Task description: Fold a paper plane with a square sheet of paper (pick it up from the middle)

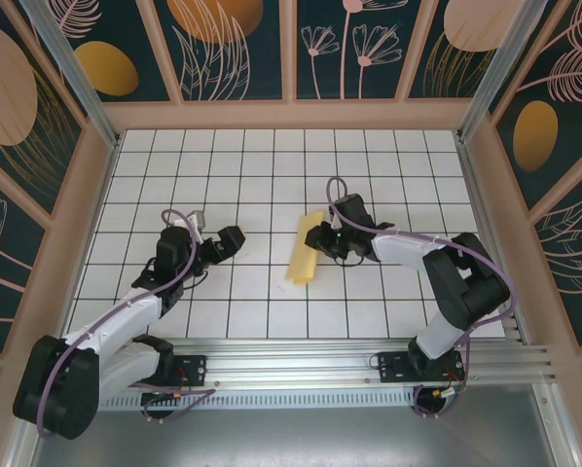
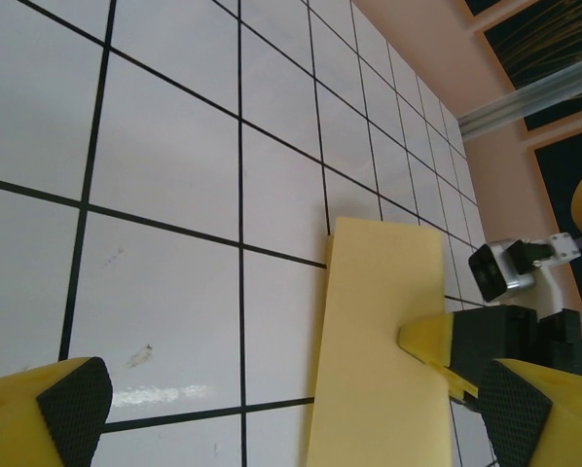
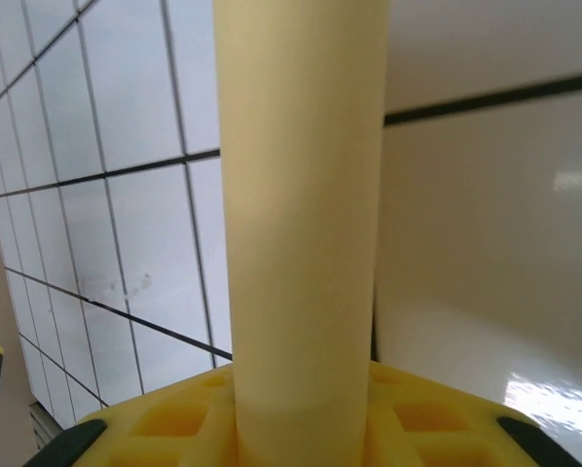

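I see the right gripper (image 1: 322, 239) clenched on the right long edge of the yellow sheet of paper (image 1: 305, 251). The paper is a narrow folded strip near the middle of the white tiled table (image 1: 252, 156). In the left wrist view, one yellow finger (image 2: 432, 342) of that gripper rests on top of the strip. My left gripper (image 1: 235, 237) hangs released with its jaws wide, to the left of the paper and apart from it.

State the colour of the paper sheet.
Plain pale yellow paper; clearest in the left wrist view.
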`<state>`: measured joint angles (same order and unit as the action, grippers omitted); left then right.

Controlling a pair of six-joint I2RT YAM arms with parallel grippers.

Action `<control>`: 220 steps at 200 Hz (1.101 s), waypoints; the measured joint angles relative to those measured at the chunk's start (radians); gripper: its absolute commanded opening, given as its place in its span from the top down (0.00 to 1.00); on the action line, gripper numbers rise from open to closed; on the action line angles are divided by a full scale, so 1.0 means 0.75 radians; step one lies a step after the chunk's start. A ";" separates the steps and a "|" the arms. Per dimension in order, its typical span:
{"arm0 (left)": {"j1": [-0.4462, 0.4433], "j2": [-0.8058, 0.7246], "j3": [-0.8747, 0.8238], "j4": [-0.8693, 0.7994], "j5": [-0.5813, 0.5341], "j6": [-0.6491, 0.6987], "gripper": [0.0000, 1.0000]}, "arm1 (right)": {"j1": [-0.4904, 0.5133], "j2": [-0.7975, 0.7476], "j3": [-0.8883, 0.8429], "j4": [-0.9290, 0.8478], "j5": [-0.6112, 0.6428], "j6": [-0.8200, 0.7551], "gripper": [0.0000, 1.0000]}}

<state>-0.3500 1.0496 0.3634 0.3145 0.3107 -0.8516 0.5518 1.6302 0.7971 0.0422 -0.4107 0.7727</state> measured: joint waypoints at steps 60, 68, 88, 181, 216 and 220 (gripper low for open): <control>-0.034 0.101 0.034 0.054 0.083 -0.024 0.01 | -0.051 -0.008 -0.029 -0.070 0.036 -0.086 0.47; -0.050 0.120 0.048 0.057 0.090 -0.024 0.01 | -0.053 -0.009 -0.029 -0.095 0.054 -0.106 0.45; -0.096 0.176 0.084 0.070 0.096 -0.024 0.01 | -0.054 -0.016 -0.029 -0.153 0.097 -0.139 0.39; -0.303 0.461 0.266 0.113 0.071 -0.024 0.02 | -0.061 -0.120 -0.033 -0.298 0.221 -0.190 0.32; -0.345 0.532 0.319 0.133 0.064 -0.024 0.03 | -0.063 -0.120 -0.043 -0.312 0.261 -0.190 0.32; -0.348 0.541 0.326 0.136 0.064 -0.024 0.03 | -0.063 -0.121 -0.044 -0.312 0.267 -0.190 0.32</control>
<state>-0.6113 1.4551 0.6079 0.4168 0.3588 -0.8696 0.5045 1.5398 0.7643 -0.1921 -0.2108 0.6300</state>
